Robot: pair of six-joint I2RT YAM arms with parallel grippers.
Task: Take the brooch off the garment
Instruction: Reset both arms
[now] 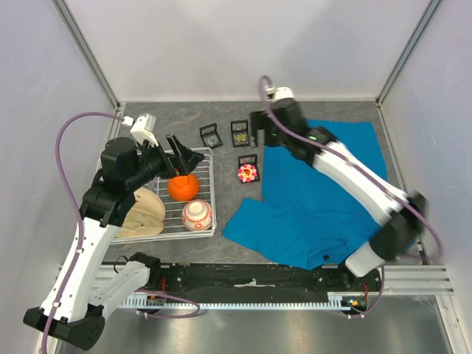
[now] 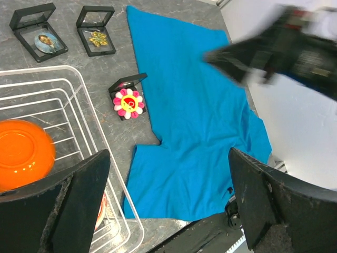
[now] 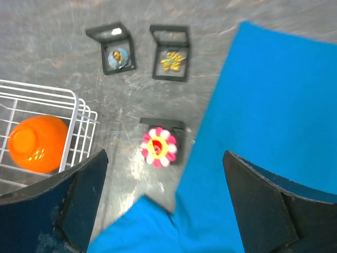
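The teal-blue T-shirt [image 1: 324, 199] lies flat on the right half of the table; it also shows in the left wrist view [image 2: 195, 121] and the right wrist view [image 3: 268, 132]. A pink, white and yellow flower brooch [image 1: 248, 172] sits on a small black box on the bare table, just left of the shirt's edge, seen too in both wrist views [image 2: 128, 103] [image 3: 157, 146]. I see no brooch on the shirt itself. My right gripper [image 1: 260, 131] [image 3: 166, 205] is open and empty, above the shirt's upper left corner. My left gripper [image 1: 184, 158] [image 2: 168, 205] is open and empty over the wire rack.
A white wire rack [image 1: 209, 193] at the left holds an orange bowl [image 1: 182, 187], a striped bowl [image 1: 198, 214] and beige pieces. Two black display boxes with other brooches [image 1: 210, 135] [image 1: 240, 133] stand at the back. A small dark mark [image 1: 325, 257] sits at the shirt's near hem.
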